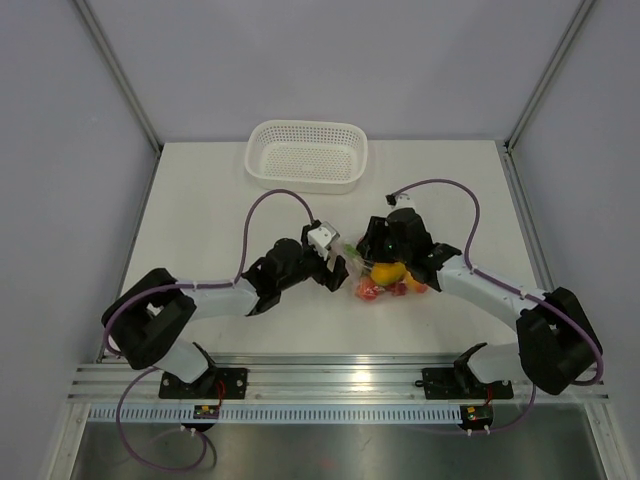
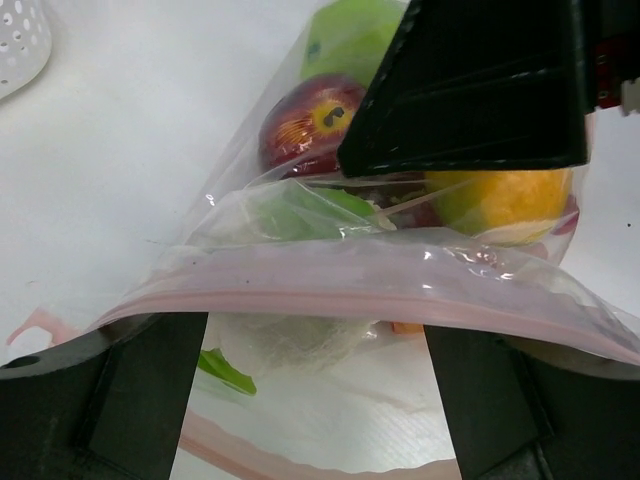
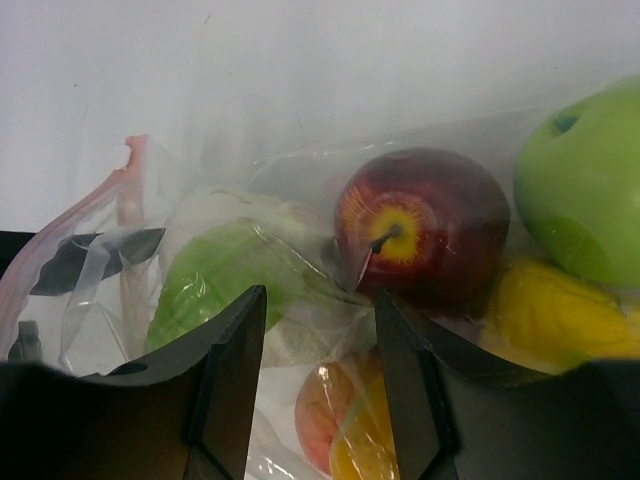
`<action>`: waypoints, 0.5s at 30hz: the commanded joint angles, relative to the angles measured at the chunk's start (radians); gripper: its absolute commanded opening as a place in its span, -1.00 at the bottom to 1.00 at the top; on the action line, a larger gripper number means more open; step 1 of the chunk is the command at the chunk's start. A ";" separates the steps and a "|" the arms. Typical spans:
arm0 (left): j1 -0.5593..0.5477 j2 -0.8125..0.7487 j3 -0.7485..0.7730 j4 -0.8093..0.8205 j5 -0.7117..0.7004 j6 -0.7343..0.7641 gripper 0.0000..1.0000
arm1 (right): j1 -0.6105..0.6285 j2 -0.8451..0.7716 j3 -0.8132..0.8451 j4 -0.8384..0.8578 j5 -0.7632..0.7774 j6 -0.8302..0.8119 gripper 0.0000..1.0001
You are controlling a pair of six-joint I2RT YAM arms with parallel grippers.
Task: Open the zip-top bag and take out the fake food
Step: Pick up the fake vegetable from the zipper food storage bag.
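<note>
The zip-top bag [image 1: 385, 282] lies on the table between my two grippers, full of the fake food. In the left wrist view its pink zip strip [image 2: 380, 292] runs across in front of my left gripper [image 2: 315, 400], whose fingers stand wide open at either side of the bag's mouth. Behind the strip I see a dark red apple [image 2: 305, 120], a green apple [image 2: 345, 35] and an orange piece [image 2: 500, 200]. My right gripper [image 3: 320, 310] presses down from above and is closing on a bunch of the bag with a white piece inside. Around it lie the red apple [image 3: 430, 225], green apple [image 3: 585, 190] and a peach [image 3: 340, 420].
A white perforated basket [image 1: 306, 155] stands at the back of the table, beyond both grippers. The right arm's black housing [image 2: 470, 90] hangs right over the bag, close in front of the left gripper. Grey walls enclose the table on three sides.
</note>
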 commanded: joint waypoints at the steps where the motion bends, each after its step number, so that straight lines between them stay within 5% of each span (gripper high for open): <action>1: 0.000 0.037 0.042 0.019 -0.004 0.013 0.79 | 0.009 0.049 0.055 -0.033 0.004 -0.033 0.09; 8: 0.000 0.086 0.080 -0.011 -0.034 0.006 0.78 | 0.080 0.127 0.107 -0.072 0.074 -0.069 0.08; 15: 0.000 0.124 0.124 -0.080 -0.071 0.004 0.74 | 0.081 0.120 0.096 -0.033 -0.021 -0.071 0.00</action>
